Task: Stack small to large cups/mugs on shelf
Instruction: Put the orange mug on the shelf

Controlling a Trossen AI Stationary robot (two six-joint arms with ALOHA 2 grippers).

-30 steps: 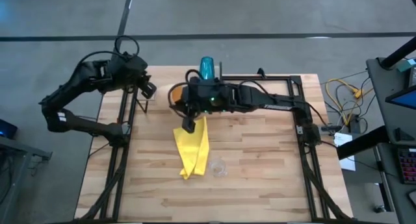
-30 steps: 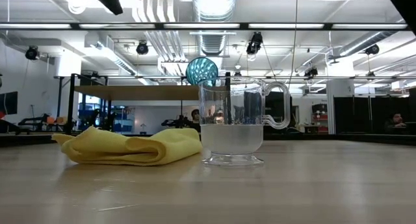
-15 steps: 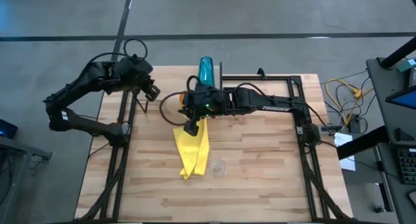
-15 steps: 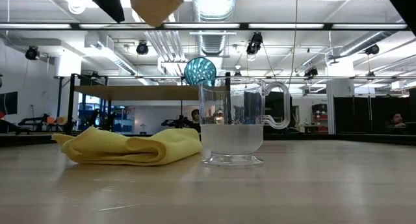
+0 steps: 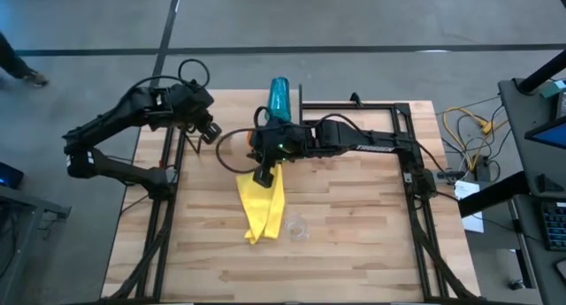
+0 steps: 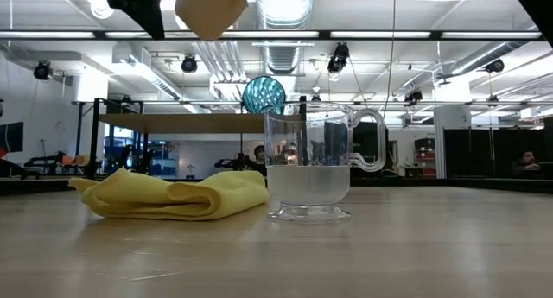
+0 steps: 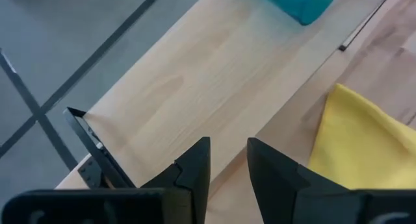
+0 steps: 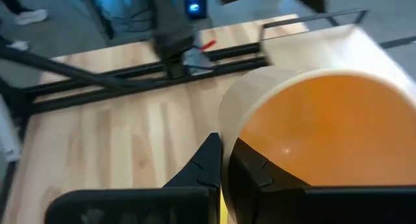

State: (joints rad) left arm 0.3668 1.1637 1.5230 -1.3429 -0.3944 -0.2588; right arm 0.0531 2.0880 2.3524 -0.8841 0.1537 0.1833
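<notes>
The orange mug, cream outside, is held in the air by my right gripper near the shelf's near edge; it also shows in the low view. The teal tumbler lies on its side on the light-wood shelf, one round end facing the near edge. The small clear glass stands upright on the tabletop, near the front. My left gripper hovers open and empty over the shelf's left part, left of the mug. My right gripper pinches the mug's wall at the rim, one finger inside the mug and the other outside. The fingers point toward the table's left. The mug is lifted clear of table and shelf, tilted, its mouth toward the wrist.
A crumpled yellow cloth lies on the tabletop between the shelf and the glass. Black frame rails run along the table's left and right sides. Bare tabletop lies to the right of the glass.
My right gripper has come down a little with the mug, which now shows fuller at the top of the low view. My left gripper has gone a little toward the table's right and near edge, closer to the mug.
</notes>
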